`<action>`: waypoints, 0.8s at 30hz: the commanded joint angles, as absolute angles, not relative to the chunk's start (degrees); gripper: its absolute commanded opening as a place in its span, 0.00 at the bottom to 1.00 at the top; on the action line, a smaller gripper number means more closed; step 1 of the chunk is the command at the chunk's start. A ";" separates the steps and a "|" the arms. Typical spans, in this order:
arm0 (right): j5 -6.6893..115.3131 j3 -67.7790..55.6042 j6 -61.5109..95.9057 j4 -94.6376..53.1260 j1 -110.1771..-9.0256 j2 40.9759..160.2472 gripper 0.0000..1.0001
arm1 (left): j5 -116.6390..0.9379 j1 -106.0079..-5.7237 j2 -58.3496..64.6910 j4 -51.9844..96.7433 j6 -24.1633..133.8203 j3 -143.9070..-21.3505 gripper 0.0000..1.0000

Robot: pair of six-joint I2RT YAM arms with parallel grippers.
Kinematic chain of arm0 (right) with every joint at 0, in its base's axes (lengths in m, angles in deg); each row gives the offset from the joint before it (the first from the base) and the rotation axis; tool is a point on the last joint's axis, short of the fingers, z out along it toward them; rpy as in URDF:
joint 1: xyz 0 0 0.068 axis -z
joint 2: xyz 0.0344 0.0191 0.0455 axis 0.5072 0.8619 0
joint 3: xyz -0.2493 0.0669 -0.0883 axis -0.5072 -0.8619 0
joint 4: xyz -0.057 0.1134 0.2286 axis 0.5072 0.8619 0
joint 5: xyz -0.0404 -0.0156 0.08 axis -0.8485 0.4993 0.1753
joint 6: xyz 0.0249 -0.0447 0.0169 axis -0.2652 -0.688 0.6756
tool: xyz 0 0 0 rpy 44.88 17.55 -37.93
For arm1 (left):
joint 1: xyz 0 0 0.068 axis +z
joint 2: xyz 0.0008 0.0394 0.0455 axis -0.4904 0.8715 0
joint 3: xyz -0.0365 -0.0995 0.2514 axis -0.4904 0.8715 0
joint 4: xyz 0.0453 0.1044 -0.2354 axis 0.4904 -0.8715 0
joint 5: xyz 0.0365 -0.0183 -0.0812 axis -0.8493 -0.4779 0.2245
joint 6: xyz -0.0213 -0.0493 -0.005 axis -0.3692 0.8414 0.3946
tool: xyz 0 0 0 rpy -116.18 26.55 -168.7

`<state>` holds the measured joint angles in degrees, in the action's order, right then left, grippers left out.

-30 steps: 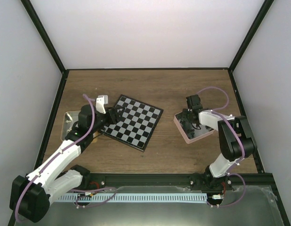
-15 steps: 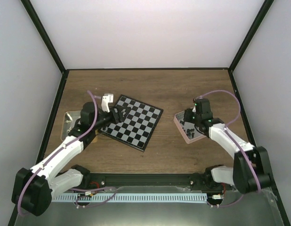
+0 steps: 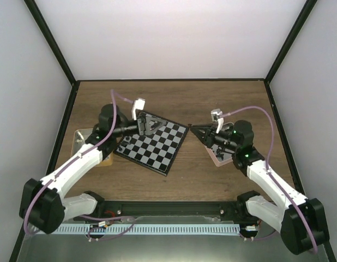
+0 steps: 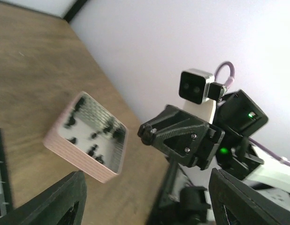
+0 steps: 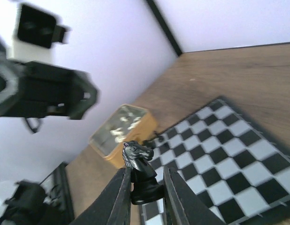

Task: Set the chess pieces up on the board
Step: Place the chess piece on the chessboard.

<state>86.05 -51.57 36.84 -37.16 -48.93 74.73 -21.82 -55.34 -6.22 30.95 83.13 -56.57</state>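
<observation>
Seen from my remote station: the right gripper point(image 3: 197, 132) pinches a black knight point(image 5: 142, 169) by its base. Its fingers point(image 5: 120, 197) are drawn narrow on either side, with the horse's head upright and clear above them. The piece hangs over the bare wooden table point(image 3: 212, 103), in the gap between the board point(image 3: 157, 147) and the pink tray point(image 4: 74, 157), close to the board's right-hand corner. The board lies skewed on the table, one corner pointing toward the arm bases.

Opposite, the left gripper point(image 3: 149, 125) hangs over the board's far corner, jaws spread wide with nothing between them. Its wrist camera point(image 3: 139, 103) looks straight across at the right gripper, and each arm fills much of the other's view. A purple cable point(image 3: 259, 107) loops above each forearm.

The pink tray sits to the right of the board, apart from it. In the overhead view my right arm covers most of it. From the left wrist I can see its shiny floor with a scatter of black pieces point(image 4: 93, 149), too small to tell which they are.

The tan tray point(image 5: 107, 147) stands at the board's left side, close beside its corner, and the left arm crosses above it. From the right wrist I can see that it holds pale pieces point(image 5: 118, 133), blurred into a heap I cannot count. White walls and black frame posts point(image 3: 52, 43) close the scene.
</observation>
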 commanded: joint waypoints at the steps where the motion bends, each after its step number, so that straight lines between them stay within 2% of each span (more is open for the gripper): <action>1: 97.57 -50.50 39.25 -46.69 -52.01 76.75 0.17 | -11.27 -57.64 -1.10 34.62 90.24 -59.63 0.72; 7: 97.00 -48.66 37.24 -46.39 -56.08 79.29 0.17 | -10.58 -59.88 2.82 36.35 94.44 -60.02 0.63; 13: 97.91 -47.22 36.90 -45.29 -56.84 81.65 0.17 | -9.50 -61.19 5.20 36.71 94.36 -60.10 0.43; 20: 98.34 -46.07 35.71 -43.45 -57.38 83.38 0.17 | -9.14 -62.18 7.65 36.16 93.92 -60.72 0.39; 24: 98.27 -45.56 35.03 -42.37 -57.72 84.18 0.17 | -9.07 -62.28 8.61 36.16 93.87 -61.22 0.31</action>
